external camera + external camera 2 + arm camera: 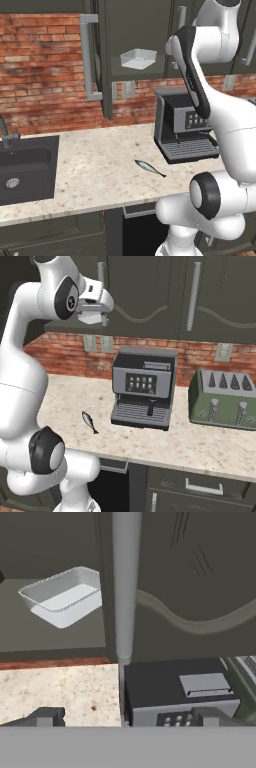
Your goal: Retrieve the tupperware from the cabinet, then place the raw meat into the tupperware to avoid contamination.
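Observation:
The cabinet (pixel 135 25) stands with its left door (pixel 106 90) swung open. On its bottom shelf rests the tupperware (pixel 138 58), a shallow translucent white container, which also sits at the upper left of the hand view (pixel 65 597). The raw meat, a small silvery fish (pixel 149 168), lies on the speckled counter in front of the coffee machine and appears in the right base view too (pixel 90 422). My gripper (pixel 97 315) is raised to shelf height, open and holding nothing (pixel 127 717). It faces the closed door's grey bar handle (pixel 125 587), with the tupperware off to the left.
A black and grey coffee machine (pixel 185 130) stands on the counter below the cabinet. To its right is a green toaster (pixel 225 398). A dark sink basin (pixel 25 170) is set into the counter at the left. The open door's bar handle (pixel 89 57) juts out to the left.

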### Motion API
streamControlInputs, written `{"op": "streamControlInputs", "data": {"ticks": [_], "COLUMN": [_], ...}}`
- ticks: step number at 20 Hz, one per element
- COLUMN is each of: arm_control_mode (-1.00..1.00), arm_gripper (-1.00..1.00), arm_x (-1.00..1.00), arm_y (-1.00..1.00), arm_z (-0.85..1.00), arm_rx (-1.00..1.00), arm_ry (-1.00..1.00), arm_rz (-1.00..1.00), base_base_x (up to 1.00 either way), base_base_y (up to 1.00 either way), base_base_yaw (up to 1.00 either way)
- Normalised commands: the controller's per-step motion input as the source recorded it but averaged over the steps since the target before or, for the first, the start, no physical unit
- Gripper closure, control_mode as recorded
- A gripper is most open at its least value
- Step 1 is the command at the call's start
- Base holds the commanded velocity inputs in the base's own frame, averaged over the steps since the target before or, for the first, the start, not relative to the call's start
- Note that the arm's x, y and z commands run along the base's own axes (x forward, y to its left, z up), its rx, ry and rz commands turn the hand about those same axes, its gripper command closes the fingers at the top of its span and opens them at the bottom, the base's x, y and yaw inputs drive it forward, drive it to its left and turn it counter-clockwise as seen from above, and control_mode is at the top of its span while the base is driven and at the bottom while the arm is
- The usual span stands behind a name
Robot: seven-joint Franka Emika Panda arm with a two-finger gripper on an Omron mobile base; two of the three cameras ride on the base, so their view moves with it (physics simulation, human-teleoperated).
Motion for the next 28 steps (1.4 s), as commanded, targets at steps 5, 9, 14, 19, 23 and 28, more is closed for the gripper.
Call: {"op": "streamControlInputs", "data": {"ticks": [5,9,14,19,23,28], "arm_control_mode": [-1.0,-1.0,-1.0,-1.0,-1.0,-1.0], "arm_gripper": [-1.0,-1.0,-1.0,-1.0,-1.0,-1.0], "arm_x": [0.34,0.46,0.39,0.42,0.38,0.44], "arm_y": [0.0,0.0,-0.04,-0.09,-0.05,-0.09], "arm_z": [-0.05,-0.12,-0.14,-0.13,-0.1,-0.06], "arm_rx": [0.0,0.0,-0.01,0.0,0.0,0.02], "arm_ry": [-0.04,-0.07,-0.02,0.0,0.0,-0.03], "arm_rz": [0.01,0.03,0.01,0.0,0.01,0.04], "base_base_x": [0.0,0.0,0.0,0.0,0.0,0.0], "base_base_y": [0.0,0.0,0.0,0.0,0.0,0.0], "base_base_yaw": [0.0,0.0,0.0,0.0,0.0,0.0]}}
